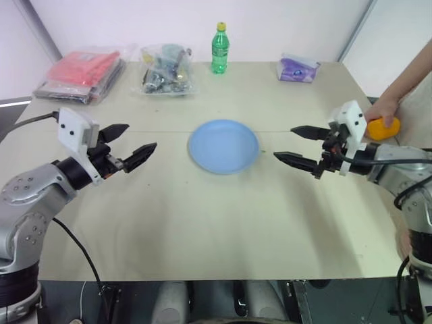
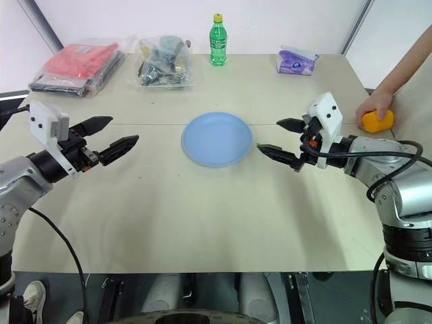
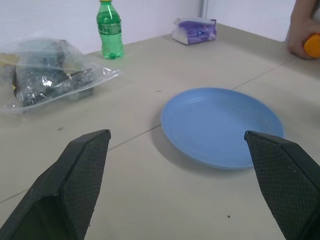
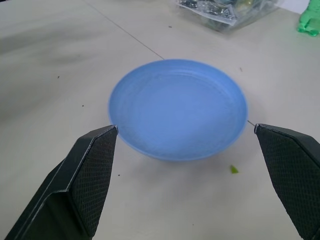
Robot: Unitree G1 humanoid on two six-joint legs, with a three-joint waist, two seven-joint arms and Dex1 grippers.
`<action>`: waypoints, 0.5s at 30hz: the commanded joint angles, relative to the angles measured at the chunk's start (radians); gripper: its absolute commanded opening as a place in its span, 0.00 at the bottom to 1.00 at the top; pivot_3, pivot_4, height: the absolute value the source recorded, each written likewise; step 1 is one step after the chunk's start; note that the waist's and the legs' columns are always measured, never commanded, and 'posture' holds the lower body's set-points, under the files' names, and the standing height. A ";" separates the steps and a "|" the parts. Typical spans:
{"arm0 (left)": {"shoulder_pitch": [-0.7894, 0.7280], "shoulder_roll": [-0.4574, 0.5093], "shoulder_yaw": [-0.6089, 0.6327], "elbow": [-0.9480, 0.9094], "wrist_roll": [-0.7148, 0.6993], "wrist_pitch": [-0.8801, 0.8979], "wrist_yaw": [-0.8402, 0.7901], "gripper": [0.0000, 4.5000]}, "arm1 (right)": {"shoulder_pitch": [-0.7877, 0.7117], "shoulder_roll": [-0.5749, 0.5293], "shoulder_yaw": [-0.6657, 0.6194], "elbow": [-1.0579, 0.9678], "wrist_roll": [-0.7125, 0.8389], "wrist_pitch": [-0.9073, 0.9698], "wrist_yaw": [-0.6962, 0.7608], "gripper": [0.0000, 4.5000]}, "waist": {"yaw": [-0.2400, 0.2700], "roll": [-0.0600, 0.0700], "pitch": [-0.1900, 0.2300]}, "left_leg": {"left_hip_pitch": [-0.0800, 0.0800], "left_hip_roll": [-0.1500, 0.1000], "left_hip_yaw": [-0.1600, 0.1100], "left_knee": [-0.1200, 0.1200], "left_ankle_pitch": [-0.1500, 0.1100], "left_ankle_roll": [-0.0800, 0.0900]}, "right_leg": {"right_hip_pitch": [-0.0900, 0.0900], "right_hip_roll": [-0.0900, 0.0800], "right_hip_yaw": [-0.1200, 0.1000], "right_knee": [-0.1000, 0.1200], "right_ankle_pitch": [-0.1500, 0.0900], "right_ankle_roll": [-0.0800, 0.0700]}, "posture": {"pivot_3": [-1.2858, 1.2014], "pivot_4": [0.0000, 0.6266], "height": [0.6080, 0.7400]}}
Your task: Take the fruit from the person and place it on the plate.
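Note:
The light-blue plate [image 1: 223, 146] lies empty in the middle of the beige table. At the table's right edge a person's hand [image 2: 375, 108] rests on the orange fruit [image 2: 378, 121], which sits on the tabletop. My right gripper [image 2: 279, 139] hovers open just right of the plate, pointing at it, with the fruit behind its wrist. My left gripper [image 1: 128, 144] hovers open to the left of the plate, also facing it. Both hold nothing. The left wrist view shows the plate [image 3: 222, 126] and the fruit [image 3: 312, 44] under the hand.
Along the far edge of the table stand a green bottle [image 1: 220, 48], a clear bag of dark items [image 1: 165, 69], a red packet stack [image 1: 82, 73] and a purple tissue pack [image 1: 298, 69]. Bare tabletop [image 1: 202, 223] stretches in front of the plate.

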 commanded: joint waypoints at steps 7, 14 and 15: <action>-0.033 -0.011 0.006 -0.005 0.002 -0.020 0.007 1.00 | -0.008 -0.028 -0.038 -0.027 0.016 0.001 0.001 0.99 | 0.000 0.000 0.000 | 0.000 0.000 0.000 0.001 0.000 0.000 | 0.000 0.000 0.000 0.000 0.000 0.000 | 0.52 0.24 0.93; -0.032 -0.015 0.002 -0.008 0.014 -0.027 0.001 1.00 | -0.012 -0.028 -0.035 -0.020 0.013 -0.003 -0.003 0.99 | 0.000 0.000 0.000 | 0.000 0.000 0.000 0.001 0.000 0.000 | 0.000 0.000 0.000 0.000 0.000 0.000 | 0.52 0.24 0.93; -0.034 -0.016 0.001 -0.006 0.016 -0.027 0.001 1.00 | -0.015 -0.025 -0.035 -0.018 0.016 -0.001 -0.003 0.99 | 0.000 0.000 0.000 | 0.000 0.000 0.000 0.001 0.000 0.000 | 0.000 0.000 0.000 0.000 0.000 0.000 | 0.52 0.24 0.93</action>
